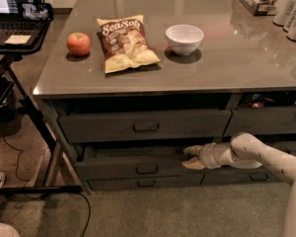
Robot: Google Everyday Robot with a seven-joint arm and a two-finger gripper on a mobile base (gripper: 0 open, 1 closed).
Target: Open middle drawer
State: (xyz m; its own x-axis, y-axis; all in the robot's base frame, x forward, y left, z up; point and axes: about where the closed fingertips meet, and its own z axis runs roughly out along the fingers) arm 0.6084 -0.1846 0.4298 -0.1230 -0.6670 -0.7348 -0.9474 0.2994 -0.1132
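The middle drawer [113,169] is a wide dark grey front with a small loop handle [146,169] at its centre. It stands out a little from the cabinet, with a dark gap above its top edge. My gripper [189,157] is at the right end of this drawer front, to the right of the handle. Its fingers are closed on the front's top edge, one finger above it and one lower in front of it. The white arm [256,152] reaches in from the right.
A taller drawer [143,126] sits above and a thin drawer [146,183] below. On the counter [246,58] lie an apple [78,44], a chip bag [125,42], a white bowl [184,38] and cans [291,11]. A laptop stand [19,38] is at the left.
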